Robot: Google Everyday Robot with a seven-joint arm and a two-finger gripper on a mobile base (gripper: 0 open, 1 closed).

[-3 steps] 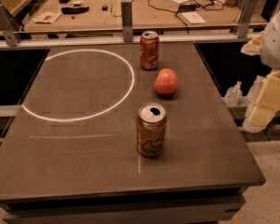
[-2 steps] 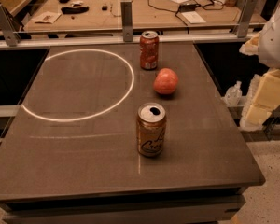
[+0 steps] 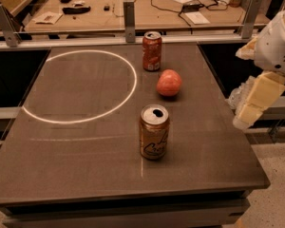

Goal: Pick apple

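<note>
Small round reddish-orange apple (image 3: 169, 82) sits on the dark grey desk (image 3: 85, 165) toward its far right corner, between red soda can (image 3: 152, 51) and orange-gold soda can (image 3: 154, 132). White arm (image 3: 278, 42) hangs beyond the right edge, cream gripper (image 3: 252, 103) angled down, well apart from apple; gripper is open and empty.

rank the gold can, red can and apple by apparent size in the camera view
1. orange-gold soda can, nearest the camera, so its lead is unsure
2. red soda can
3. apple
The gripper hangs beyond the table's right edge.
</note>
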